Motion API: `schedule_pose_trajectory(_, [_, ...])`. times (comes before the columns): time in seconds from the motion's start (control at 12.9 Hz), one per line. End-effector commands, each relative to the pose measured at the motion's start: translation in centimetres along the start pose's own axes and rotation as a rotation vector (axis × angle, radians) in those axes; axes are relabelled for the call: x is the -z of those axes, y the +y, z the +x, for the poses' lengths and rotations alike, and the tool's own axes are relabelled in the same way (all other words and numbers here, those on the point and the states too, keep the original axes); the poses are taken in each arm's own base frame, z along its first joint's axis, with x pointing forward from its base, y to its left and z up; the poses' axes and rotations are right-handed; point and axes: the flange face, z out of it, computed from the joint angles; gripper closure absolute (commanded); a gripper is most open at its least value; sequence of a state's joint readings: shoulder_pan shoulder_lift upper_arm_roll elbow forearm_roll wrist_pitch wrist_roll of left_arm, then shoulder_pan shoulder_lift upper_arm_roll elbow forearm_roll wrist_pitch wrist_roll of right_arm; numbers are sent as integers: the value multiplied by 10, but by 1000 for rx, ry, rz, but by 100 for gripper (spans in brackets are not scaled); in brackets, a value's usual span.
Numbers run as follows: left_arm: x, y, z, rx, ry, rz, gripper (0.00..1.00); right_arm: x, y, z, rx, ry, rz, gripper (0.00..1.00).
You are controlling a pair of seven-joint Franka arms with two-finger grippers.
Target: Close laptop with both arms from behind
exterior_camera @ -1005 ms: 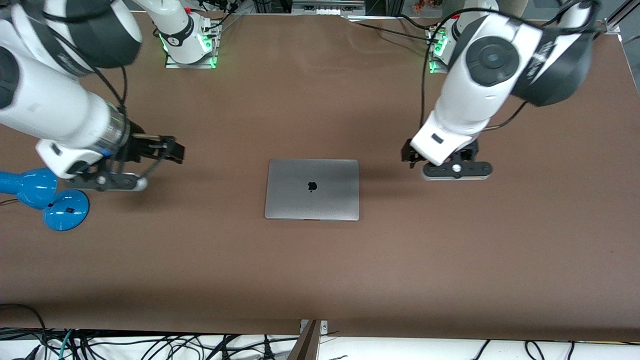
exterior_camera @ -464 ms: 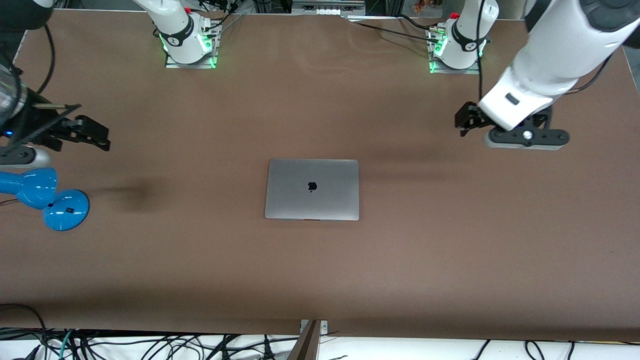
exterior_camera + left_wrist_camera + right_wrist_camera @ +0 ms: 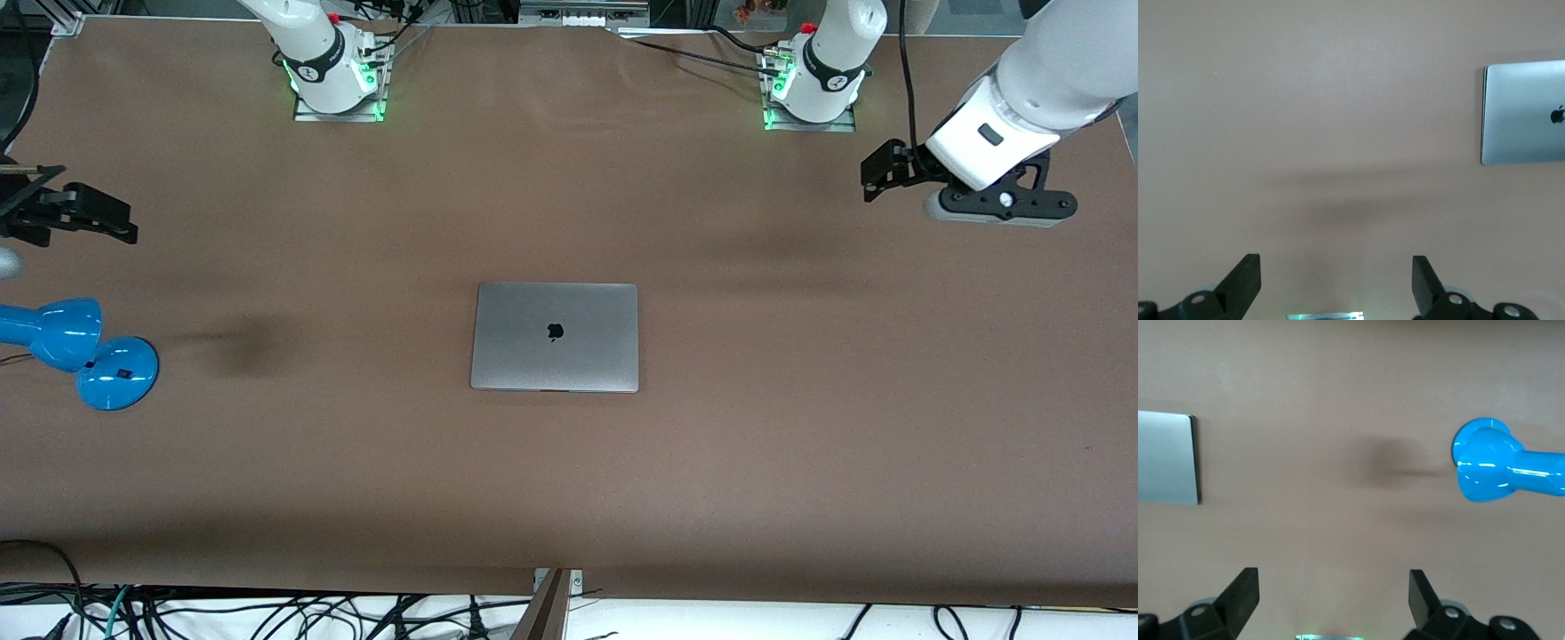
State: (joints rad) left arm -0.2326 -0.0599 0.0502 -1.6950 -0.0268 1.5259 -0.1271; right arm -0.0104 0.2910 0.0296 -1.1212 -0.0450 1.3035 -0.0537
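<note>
The silver-grey laptop [image 3: 555, 338] lies shut and flat in the middle of the table, with the black apple logo on its lid facing up. It also shows in the left wrist view [image 3: 1525, 113] and in the right wrist view [image 3: 1165, 457]. My left gripper [image 3: 871, 178] is open and empty, up in the air over bare table near the left arm's end. It shows open in its wrist view [image 3: 1336, 270]. My right gripper [image 3: 124, 222] is open and empty, over the right arm's end of the table. It shows open in its wrist view [image 3: 1333, 587].
A blue desk lamp [image 3: 80, 351] lies at the right arm's end of the table, nearer the front camera than the right gripper. It also shows in the right wrist view [image 3: 1491, 470]. The brown table mat [image 3: 800, 444] spreads around the laptop. Cables hang off the front edge.
Both grippers have risen and pulled away from beside the laptop, each toward its own end of the table. The laptop has stayed shut and has not moved.
</note>
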Motion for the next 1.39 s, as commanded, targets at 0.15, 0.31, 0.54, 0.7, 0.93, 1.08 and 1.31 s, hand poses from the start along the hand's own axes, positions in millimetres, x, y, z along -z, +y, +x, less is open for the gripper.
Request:
schedule_pose_trajectory(0.15, [0, -36, -21, -45, 10, -39, 0, -16, 18, -13, -9, -59, -27, 0])
schedule_pose_trajectory(0.31, [11, -51, -20, -14, 22, -3, 0, -27, 19, -13, -10, -84, -37, 1])
schedule_pose_trajectory(0.54, [15, -56, -7, 5, 9, 13, 0, -42, 19, -12, -11, -116, -37, 1])
schedule_pose_trajectory(0.7, [14, -53, -6, 2, 8, 14, 0, -45, 21, -12, -14, -123, -36, 1])
schedule_pose_trajectory(0.93, [14, -50, -6, -1, 8, 15, 0, -49, 22, -9, -15, -133, -22, 1])
schedule_pose_trajectory(1.08, [14, -49, -7, 1, 0, 15, 0, -49, 27, -8, -27, -125, -20, 1])
schedule_pose_trajectory(1.31, [14, -50, -8, 2, -3, 15, 0, -53, 29, 3, -30, -77, -8, 1])
